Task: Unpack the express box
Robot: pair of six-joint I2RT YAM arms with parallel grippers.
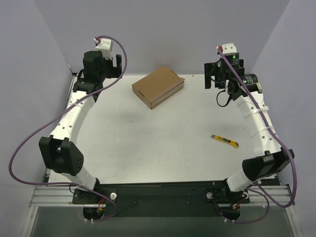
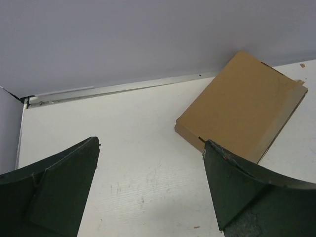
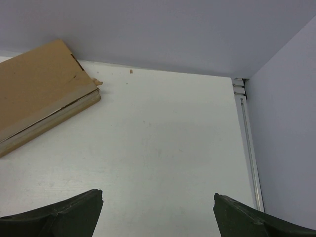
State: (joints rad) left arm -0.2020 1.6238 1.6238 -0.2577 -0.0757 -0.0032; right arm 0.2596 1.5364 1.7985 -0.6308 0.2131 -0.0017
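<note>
The left hand [image 2: 151, 145] hangs above the far left part of the white worktop [image 1: 158, 148] with its two dark fingers [image 2: 59, 187] spread wide and nothing between them. From its wrist camera, bare worktop shows in the gap. The express box [image 2: 242, 106] lies ahead and to the right, its near corner showing just past the right-side finger, though the hand does not touch it. The right hand [image 3: 158, 195] is likewise held apart and empty over the far right part of the worktop. Its fingers [image 3: 64, 217] frame bare white surface, and the box sits up and to the left in its view, well clear of them. Seen from above, the box rests flat on the far middle of the worktop, turned at an angle, between the two hands and apart from both. Its lid is down, and the seam along its side shows closed in the right wrist view. A small cardboard crumb [image 3: 131, 71] lies near the box's corner. A yellow utility knife [image 1: 225, 141] lies on the right side of the worktop, near the right arm and well apart from the box.
</note>
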